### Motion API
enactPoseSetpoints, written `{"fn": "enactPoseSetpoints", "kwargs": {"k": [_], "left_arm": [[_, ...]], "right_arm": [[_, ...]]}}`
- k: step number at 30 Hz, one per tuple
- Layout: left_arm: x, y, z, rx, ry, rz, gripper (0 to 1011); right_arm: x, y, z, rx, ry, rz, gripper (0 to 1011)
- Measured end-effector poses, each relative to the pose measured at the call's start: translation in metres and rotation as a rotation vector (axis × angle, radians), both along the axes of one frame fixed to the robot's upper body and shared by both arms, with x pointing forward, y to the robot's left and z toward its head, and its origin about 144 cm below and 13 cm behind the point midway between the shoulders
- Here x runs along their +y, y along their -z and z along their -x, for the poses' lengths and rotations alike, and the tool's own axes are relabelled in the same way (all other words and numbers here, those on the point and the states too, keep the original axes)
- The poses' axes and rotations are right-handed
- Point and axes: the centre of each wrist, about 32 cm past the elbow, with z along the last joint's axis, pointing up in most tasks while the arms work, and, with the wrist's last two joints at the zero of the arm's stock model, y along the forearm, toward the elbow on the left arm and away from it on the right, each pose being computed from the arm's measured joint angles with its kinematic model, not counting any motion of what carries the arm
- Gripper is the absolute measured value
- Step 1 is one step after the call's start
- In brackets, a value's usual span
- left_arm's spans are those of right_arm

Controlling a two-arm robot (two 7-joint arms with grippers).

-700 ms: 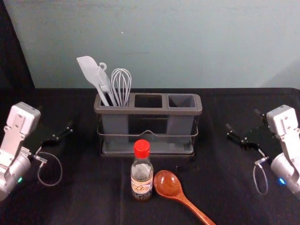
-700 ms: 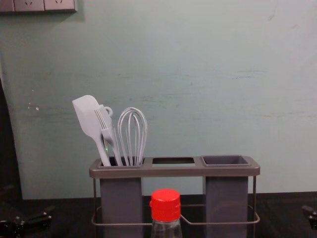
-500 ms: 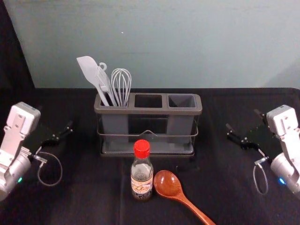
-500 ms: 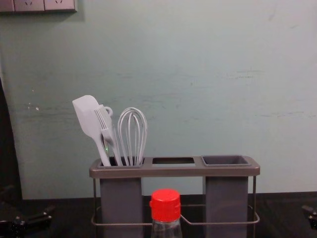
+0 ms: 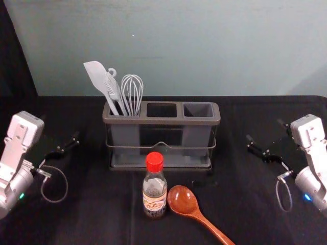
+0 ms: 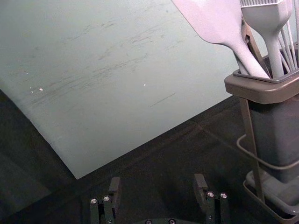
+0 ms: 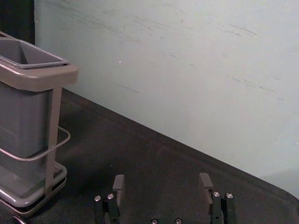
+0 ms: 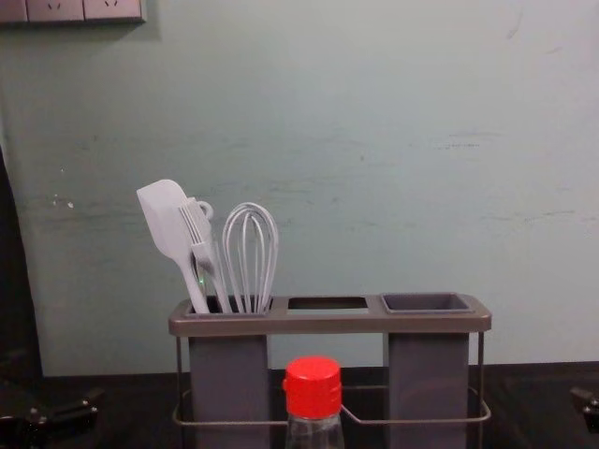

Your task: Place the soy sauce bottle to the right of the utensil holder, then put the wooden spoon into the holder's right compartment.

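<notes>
In the head view, the soy sauce bottle (image 5: 154, 196) stands upright on the black cloth (image 5: 102, 219) at six o'clock from the utensil holder (image 5: 112, 121). The wooden spoon (image 5: 183, 200) lies with its bowl just beside the bottle at three o'clock, its handle running out between four and five. The left gripper (image 5: 60, 128) is at nine o'clock from the holder and the right gripper (image 5: 264, 129) at three, both well apart from it; against the dark cloth their fingers seem parted.

In the left wrist view, the left gripper (image 6: 158, 178) has its fingers spread, with nothing between them.

In the right wrist view, the right gripper (image 7: 161, 177) likewise has wide-apart fingers, holding nothing.

In the chest view, the bottle's red cap (image 8: 313, 385) shows before the holder, whose left compartment carries a spatula (image 8: 167, 220), a brush (image 8: 208, 257) and a whisk (image 8: 265, 224).
</notes>
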Motion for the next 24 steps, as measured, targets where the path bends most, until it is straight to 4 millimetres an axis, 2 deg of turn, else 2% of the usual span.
{"fn": "enactPoseSetpoints", "kwargs": {"k": [24], "left_arm": [[0.0000, 0.0000, 0.0000, 0.000, 0.000, 0.000, 1011]], "right_arm": [[0.0000, 0.0000, 0.0000, 0.000, 0.000, 0.000, 1002]]}}
